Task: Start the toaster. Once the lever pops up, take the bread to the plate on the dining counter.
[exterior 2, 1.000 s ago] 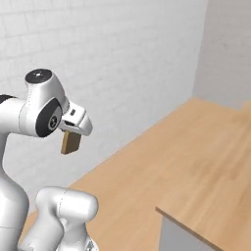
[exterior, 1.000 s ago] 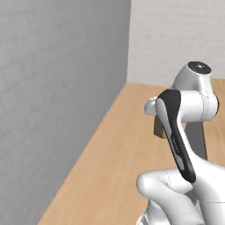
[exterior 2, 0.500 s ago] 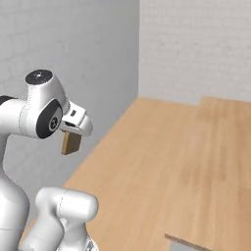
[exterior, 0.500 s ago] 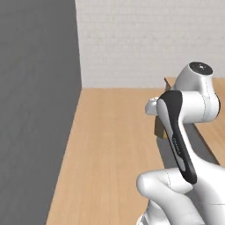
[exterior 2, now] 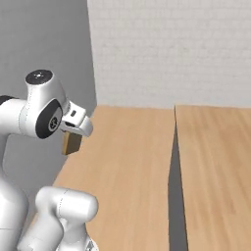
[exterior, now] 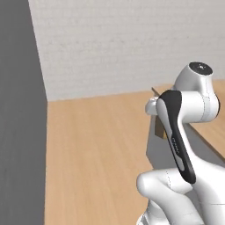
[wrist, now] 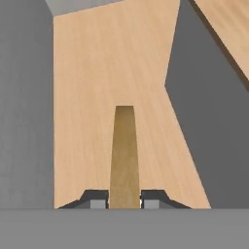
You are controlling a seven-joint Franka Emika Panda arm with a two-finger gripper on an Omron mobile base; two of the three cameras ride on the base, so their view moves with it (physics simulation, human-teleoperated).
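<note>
Hand view gives me the clearest read: my gripper (wrist: 124, 199) is clamped on the bread (wrist: 124, 155), its two dark fingertips (wrist: 97, 198) pressing the slice from either side. I see the slice edge-on, a tan strip running from between the tips toward 12 o'clock, over light-wood floor (wrist: 97, 73).

From the right base view, the gripper (exterior 2: 73, 131) sits at the wrist near 9 o'clock, with the bread (exterior 2: 71, 143) hanging below it as a small brown square, held in the air well above the floor. In the left base view only a sliver of the bread (exterior: 159, 128) peeks out past the arm at about 3 o'clock.

Further out, the dining counter (exterior 2: 215, 147) fills the 3 to 5 o'clock side of the right base view, a dark strip between its wooden top and the floor. A white brick wall (exterior 2: 166, 49) stands at 12 o'clock, a plain grey wall (exterior: 19, 132) at 9 o'clock.
</note>
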